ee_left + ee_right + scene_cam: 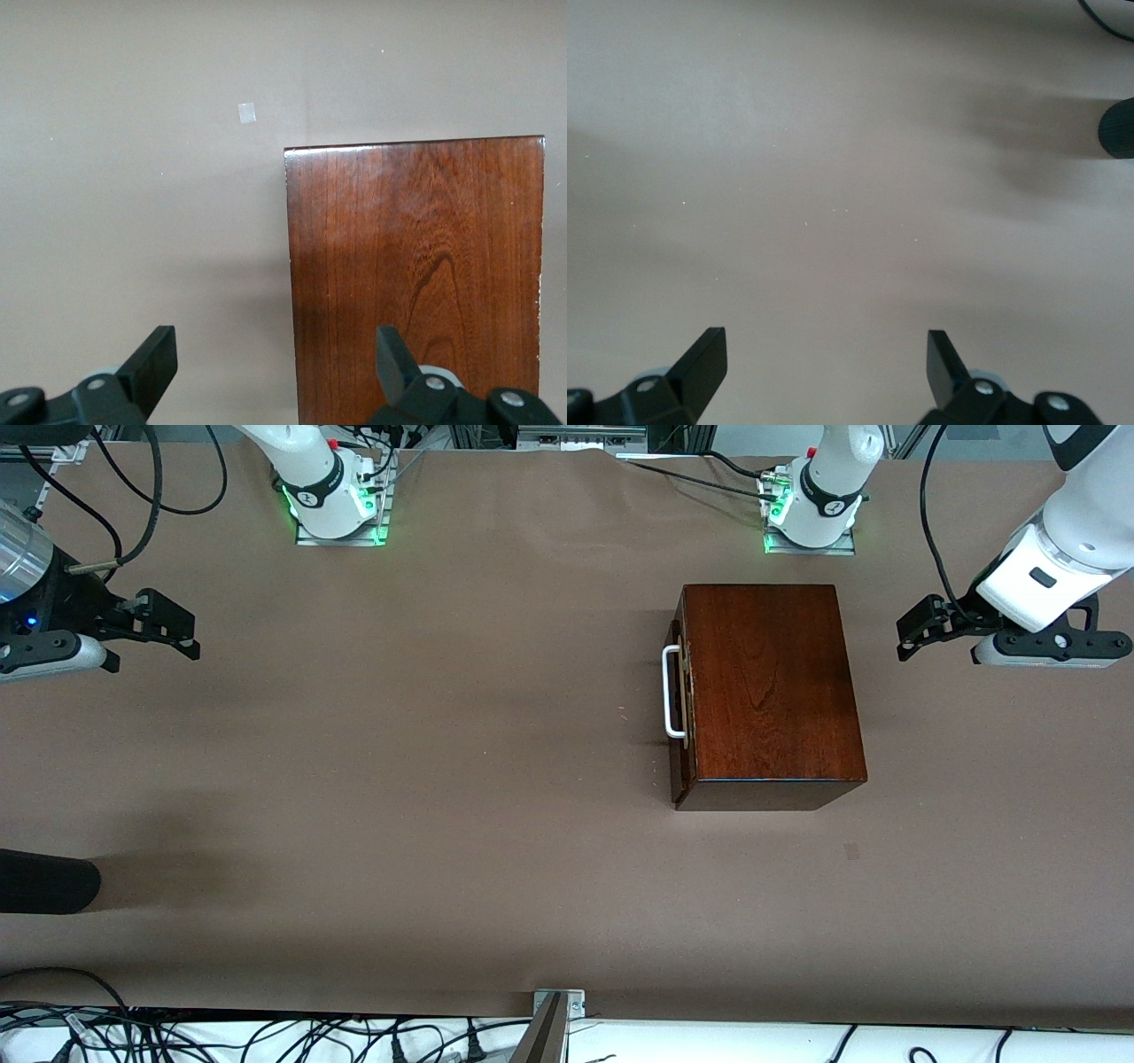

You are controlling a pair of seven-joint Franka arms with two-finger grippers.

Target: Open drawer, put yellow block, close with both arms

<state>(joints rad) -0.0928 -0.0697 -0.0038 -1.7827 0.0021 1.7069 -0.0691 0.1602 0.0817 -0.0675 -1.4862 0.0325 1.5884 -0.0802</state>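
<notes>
Claws first, reading the front view from its left edge: the right claw hangs at the upper left of the frame over bare brown table, fingers spread wide and holding nothing; its own wrist view shows the two black fingertips well apart with only tabletop under them. At the lower left edge a dark rounded object pokes into the frame; what it is cannot be told.

Moving toward the middle right, the dark reddish-brown wooden box sits on the table, closer to the left arm's base. Its drawer is shut flush with the box, and the white U-shaped handle faces the picture's left, toward the right arm's end of the table. No claw touches the handle.

At the upper right, the left claw hovers just beside the box, over the table, fingers also spread and empty; its wrist view looks down on the box top between and past the fingertips.

The yellow block shows in none of the three views, so its place cannot be given.

As a judgement, the task stands at its very start: the drawer is not yet opened, no block is placed, and closing is still to come. Both arms wait apart from the work.
</notes>
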